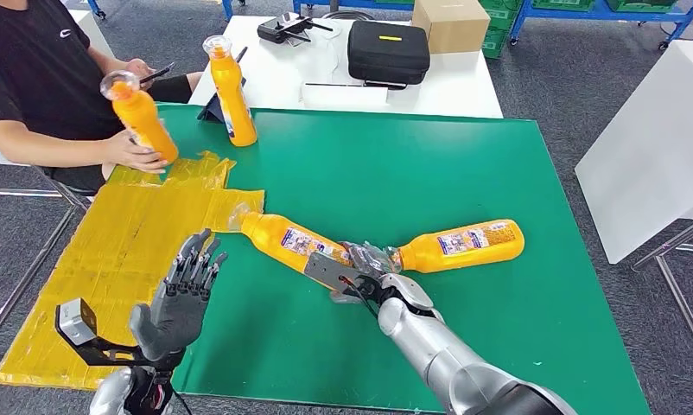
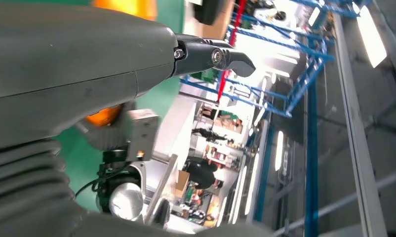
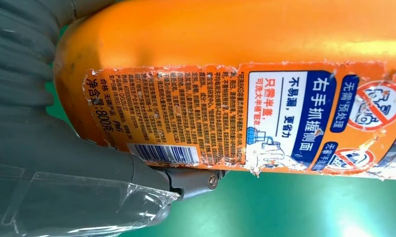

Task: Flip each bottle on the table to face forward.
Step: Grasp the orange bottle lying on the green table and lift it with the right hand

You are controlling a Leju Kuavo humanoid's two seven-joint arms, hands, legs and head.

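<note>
Orange bottles: four stand or lie on the green table, all with pale caps.
Right hand: grips the base end of the nearer lying bottle; the fingers wrap its labelled side, and the right wrist view shows the thumb pressed just under the barcode.
Nearer lying bottle: on its side, back label up, cap end pointing toward the yellow sheet and touching its edge.
Second lying bottle: on its side just beside the right hand, cap end toward the hand, label up.
Left hand: raised over the yellow sheet's edge, fingers spread and upward, nothing in it.
Upright bottle: stands at the far left part of the table.
Tilted bottle: held by a person's hand at the far left corner, leaning over the yellow sheet.
Contents: the bottles are opaque; how full they are cannot be told.
White table: beyond the green one, carrying a black case and a cardboard box.
</note>
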